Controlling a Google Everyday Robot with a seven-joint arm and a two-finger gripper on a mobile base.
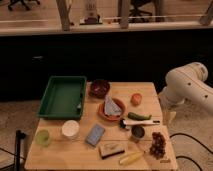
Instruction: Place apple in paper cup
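white paper cup sits front-left on the bench, apple right of centre, ungrasped; my hand hangs beyond the right edge, whether apart or together i cannot tell. i judge the reach comes first: swing in over the apple

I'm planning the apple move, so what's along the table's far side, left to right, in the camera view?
Green tray, dark red bowl, orange plate, apple, robot arm at far right; gripper in view, whether open or closed I cannot tell.
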